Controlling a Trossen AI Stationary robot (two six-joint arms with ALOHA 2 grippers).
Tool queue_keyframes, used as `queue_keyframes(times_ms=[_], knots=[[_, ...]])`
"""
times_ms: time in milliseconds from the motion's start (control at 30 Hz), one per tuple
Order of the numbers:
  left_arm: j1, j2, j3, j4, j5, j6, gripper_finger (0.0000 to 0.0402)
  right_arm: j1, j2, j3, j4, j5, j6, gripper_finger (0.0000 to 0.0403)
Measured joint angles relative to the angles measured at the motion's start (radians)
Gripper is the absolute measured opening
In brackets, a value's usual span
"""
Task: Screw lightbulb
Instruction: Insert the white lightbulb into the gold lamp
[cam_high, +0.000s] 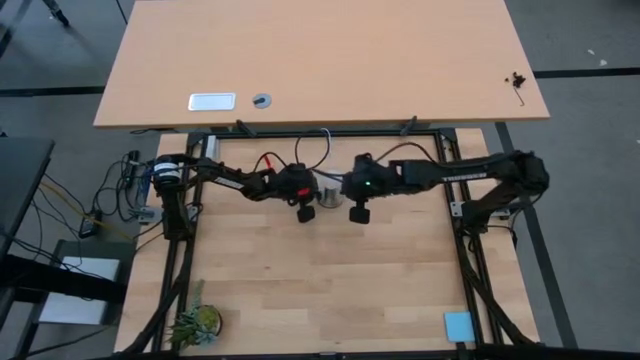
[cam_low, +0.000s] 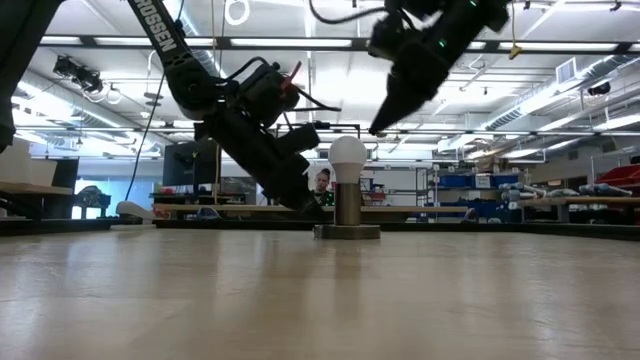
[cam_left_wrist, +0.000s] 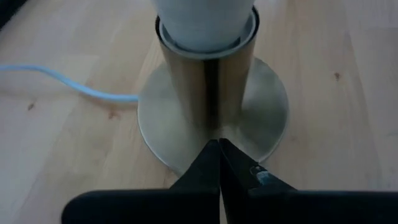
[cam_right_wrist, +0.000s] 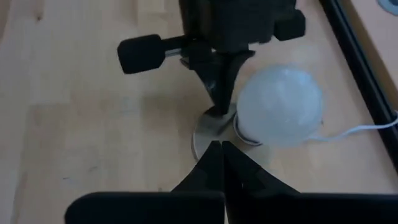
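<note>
The white lightbulb (cam_low: 347, 155) stands upright with its narrow end in the grey metal socket (cam_low: 347, 205). The socket rests by its round base plate (cam_left_wrist: 261, 106) on the table near the far edge, at mid-width (cam_high: 328, 195). Its white cord (cam_left_wrist: 74, 87) trails off across the wood. My left gripper (cam_left_wrist: 219, 144) is shut, its tips down on the base plate on the socket's left side. My right gripper (cam_low: 383, 125) is shut and empty. It hangs in the air just above and to the right of the bulb (cam_right_wrist: 280, 106), clear of it. My left gripper rests its shut fingertips on the socket's flat base plate (cam_left_wrist: 186, 152), right in front of the upright column (cam_left_wrist: 208, 81). The fingers slant down from the table's left (cam_low: 290, 185). The socket stands upright, flat on the table.
A small potted plant (cam_high: 197, 322) stands at the near left corner and a blue square (cam_high: 459, 325) lies at the near right. A white cord runs to the far edge. A second desk (cam_high: 320, 60) stands beyond it. Bare wood lies toward the near edge.
</note>
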Motion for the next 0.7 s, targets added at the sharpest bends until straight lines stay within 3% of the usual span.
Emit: queue_keyframes(times_ms=[367,700], knots=[[0.001,0.000,0.000,-0.001,-0.044,-0.033,0.0000,-0.008,-0.083,-0.418,0.523,0.004,0.061,0.0001],[0.002,-0.002,0.001,-0.025,-0.051,0.020,0.0000,-0.018,-0.083,-0.538,0.713,0.005,0.175,0.0035]])
